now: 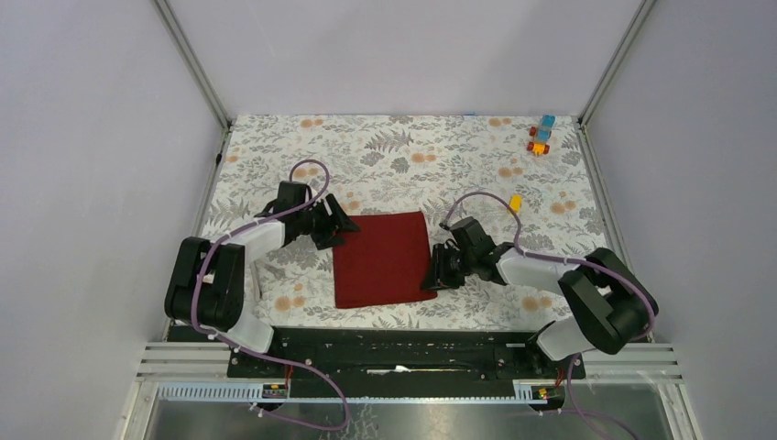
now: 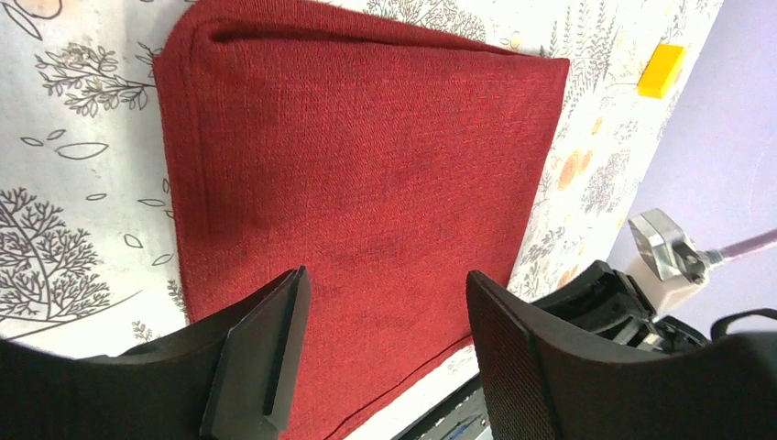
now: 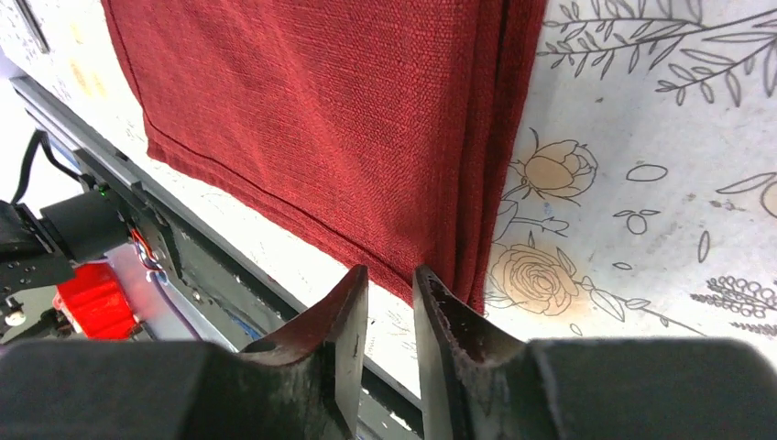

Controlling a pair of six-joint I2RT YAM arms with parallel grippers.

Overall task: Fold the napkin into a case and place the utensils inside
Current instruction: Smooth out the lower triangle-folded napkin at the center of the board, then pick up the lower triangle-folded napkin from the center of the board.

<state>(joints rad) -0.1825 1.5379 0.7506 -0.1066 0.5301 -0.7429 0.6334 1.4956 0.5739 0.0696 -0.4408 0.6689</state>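
Observation:
The dark red napkin (image 1: pixel 380 259) lies flat on the flowered table as a folded, nearly square pad, with layered edges showing along its right side (image 3: pixel 486 183). My left gripper (image 1: pixel 337 229) hovers at the napkin's far left corner, jaws wide open and nothing between them (image 2: pixel 387 278); the red cloth (image 2: pixel 366 165) fills the view beyond. At the napkin's near right corner is my right gripper (image 1: pixel 432 275). Its jaws stand a narrow gap apart (image 3: pixel 391 272), just short of the cloth's corner, holding nothing. The utensils are mostly out of view, left of the napkin.
A cluster of small toy blocks (image 1: pixel 541 137) sits at the far right corner. A single yellow block (image 1: pixel 515 202) lies right of the napkin, also seen in the left wrist view (image 2: pixel 662 70). The black base rail (image 1: pixel 394 344) runs along the near edge.

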